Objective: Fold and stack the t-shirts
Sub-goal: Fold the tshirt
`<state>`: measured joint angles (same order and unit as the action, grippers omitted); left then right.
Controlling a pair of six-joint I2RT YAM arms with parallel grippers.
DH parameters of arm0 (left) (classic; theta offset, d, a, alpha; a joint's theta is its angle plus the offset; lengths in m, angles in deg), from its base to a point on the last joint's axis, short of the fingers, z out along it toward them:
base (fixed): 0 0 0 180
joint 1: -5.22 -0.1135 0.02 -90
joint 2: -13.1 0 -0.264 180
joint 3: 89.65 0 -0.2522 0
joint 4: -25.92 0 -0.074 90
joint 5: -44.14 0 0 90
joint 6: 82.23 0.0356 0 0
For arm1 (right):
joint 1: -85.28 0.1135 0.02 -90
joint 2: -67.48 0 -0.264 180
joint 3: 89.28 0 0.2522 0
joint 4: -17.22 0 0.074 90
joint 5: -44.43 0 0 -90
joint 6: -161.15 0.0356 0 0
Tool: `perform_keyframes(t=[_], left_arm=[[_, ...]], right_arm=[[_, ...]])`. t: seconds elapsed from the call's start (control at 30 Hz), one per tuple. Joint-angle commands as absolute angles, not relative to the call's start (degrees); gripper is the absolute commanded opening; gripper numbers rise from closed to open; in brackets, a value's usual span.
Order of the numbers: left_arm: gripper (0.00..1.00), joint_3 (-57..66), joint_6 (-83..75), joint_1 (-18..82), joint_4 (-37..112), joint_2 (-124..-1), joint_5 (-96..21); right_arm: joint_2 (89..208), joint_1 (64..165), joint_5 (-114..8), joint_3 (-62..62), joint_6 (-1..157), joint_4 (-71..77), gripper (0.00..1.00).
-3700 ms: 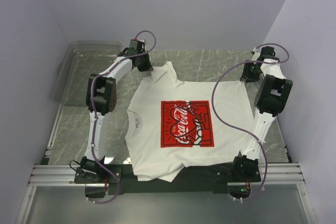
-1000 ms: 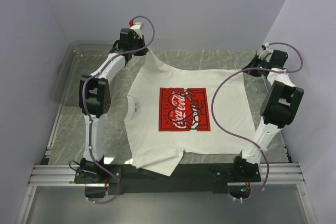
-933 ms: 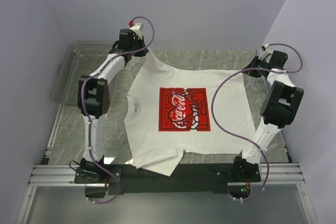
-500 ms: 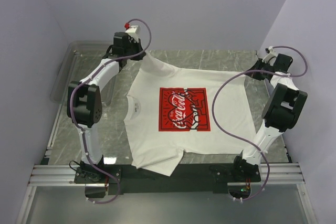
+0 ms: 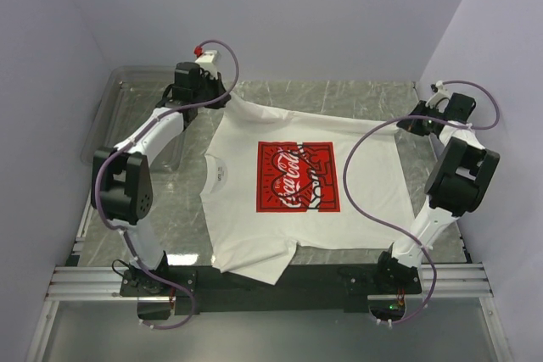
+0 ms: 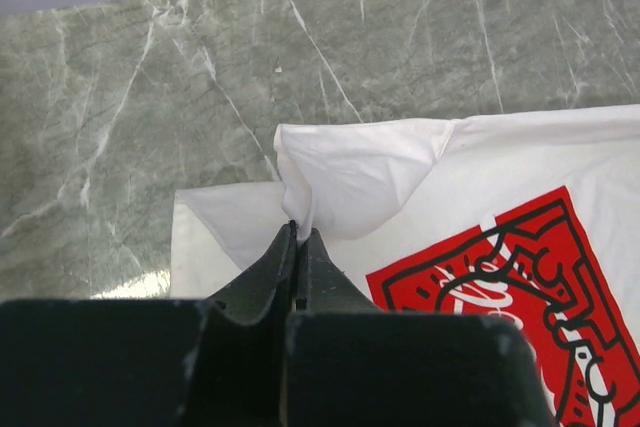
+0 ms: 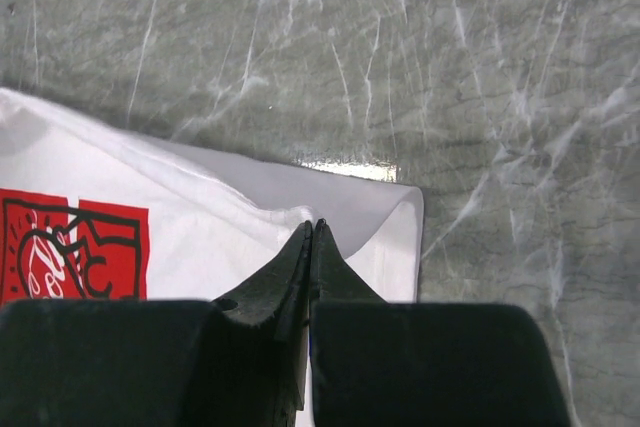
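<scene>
Both pairs of jaws are pressed together on cloth: the left jaws pinch a bunched fold of the far sleeve (image 6: 350, 172), and the right jaws pinch the far hem corner (image 7: 395, 232). Between them the t-shirt (image 5: 288, 184) lies print-up across the middle of the marble worktop (image 5: 178, 201), collar towards the left arm and hem towards the right. Its far edge is drawn into a fairly straight line from one grip to the other. The near sleeve (image 5: 263, 264) sprawls to the worktop's near edge by the arm bases. A clear plastic bin (image 5: 127, 108) sits at the far left, behind the left arm

From where I stand this looks like light, limp cotton with no stiffness at all. I'd expect it to sag wherever nothing holds it and to rumple if dragged over the stone. It isn't fragile, but each pinch has little cloth in it, so a sharp tug might pull it free. Corners and edges are the places to hold; grabbing the middle would only bunch it
</scene>
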<state>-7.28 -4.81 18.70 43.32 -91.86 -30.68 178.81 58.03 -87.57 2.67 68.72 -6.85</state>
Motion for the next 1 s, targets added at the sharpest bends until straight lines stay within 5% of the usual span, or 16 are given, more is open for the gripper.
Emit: perform_keyframes(t=[0.0, 0.97], left_arm=[[0.00, -4.89, -3.75, 18.67, 40.21, -85.35, -29.17], [0.01, 9.35, -5.94, 19.46, 41.44, -72.42, -28.46]], right_arm=[[173.83, 56.89, -87.67, 2.00, 67.81, -5.16, 0.00], [176.73, 58.29, -81.87, 4.90, 68.43, -6.91, 0.00]])
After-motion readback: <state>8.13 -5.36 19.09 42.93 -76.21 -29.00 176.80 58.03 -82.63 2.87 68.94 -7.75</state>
